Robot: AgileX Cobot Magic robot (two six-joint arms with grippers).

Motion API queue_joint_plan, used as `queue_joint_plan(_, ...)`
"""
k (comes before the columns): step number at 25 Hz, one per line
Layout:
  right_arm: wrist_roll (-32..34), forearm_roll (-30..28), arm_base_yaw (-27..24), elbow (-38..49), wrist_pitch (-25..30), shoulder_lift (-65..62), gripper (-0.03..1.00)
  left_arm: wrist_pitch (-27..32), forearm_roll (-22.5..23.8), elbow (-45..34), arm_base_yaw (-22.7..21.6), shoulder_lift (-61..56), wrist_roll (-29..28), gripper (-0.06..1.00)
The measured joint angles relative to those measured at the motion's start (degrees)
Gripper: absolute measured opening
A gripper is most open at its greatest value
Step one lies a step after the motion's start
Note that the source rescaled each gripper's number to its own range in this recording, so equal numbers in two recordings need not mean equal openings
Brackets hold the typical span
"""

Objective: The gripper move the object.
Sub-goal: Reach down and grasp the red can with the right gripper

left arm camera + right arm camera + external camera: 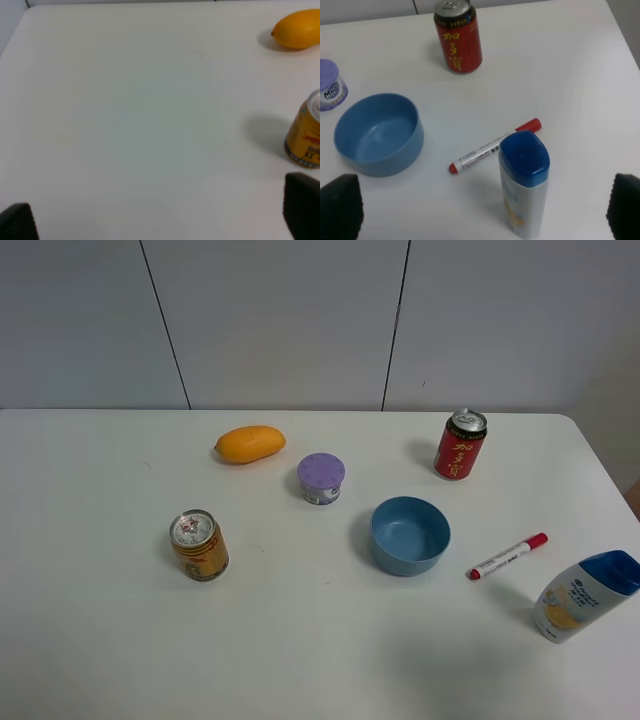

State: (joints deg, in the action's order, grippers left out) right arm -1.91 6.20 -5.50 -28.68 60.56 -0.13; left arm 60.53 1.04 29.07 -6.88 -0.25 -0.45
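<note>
Red can (460, 445) stands upright toward the far right of the white table (100, 640), behind the blue bowl (410, 535) and well apart from the gold can (199, 545). A red marker (508, 556) lies between the bowl and a blue-capped bottle (585, 595). The right gripper (482, 207) has its jaws spread wide and grips nothing. The left gripper (160, 215) is equally wide and empty.
</note>
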Motion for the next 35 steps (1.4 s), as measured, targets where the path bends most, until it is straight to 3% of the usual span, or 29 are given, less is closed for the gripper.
queue_joint_plan(21,0.8,4.0,0.0,0.0,-0.3,0.0,1.00,0.0,0.0,0.0,0.0,0.0,0.0,1.00)
queue_joint_plan(24,1.9,3.9,0.0,-0.7,-0.5,0.1,0.93,0.0,0.0,0.0,0.0,0.0,0.0,1.00)
queue_joint_plan(28,2.4,2.5,0.0,-6.4,-0.5,4.6,0.79,0.0,0.0,0.0,0.0,0.0,0.0,1.00)
queue_joint_plan(32,-1.6,1.6,0.0,-14.2,-0.8,12.9,0.77,0.0,0.0,0.0,0.0,0.0,0.0,1.00)
queue_joint_plan(35,-4.7,1.5,0.0,-18.4,-4.5,18.8,0.76,0.0,0.0,0.0,0.0,0.0,0.0,1.00)
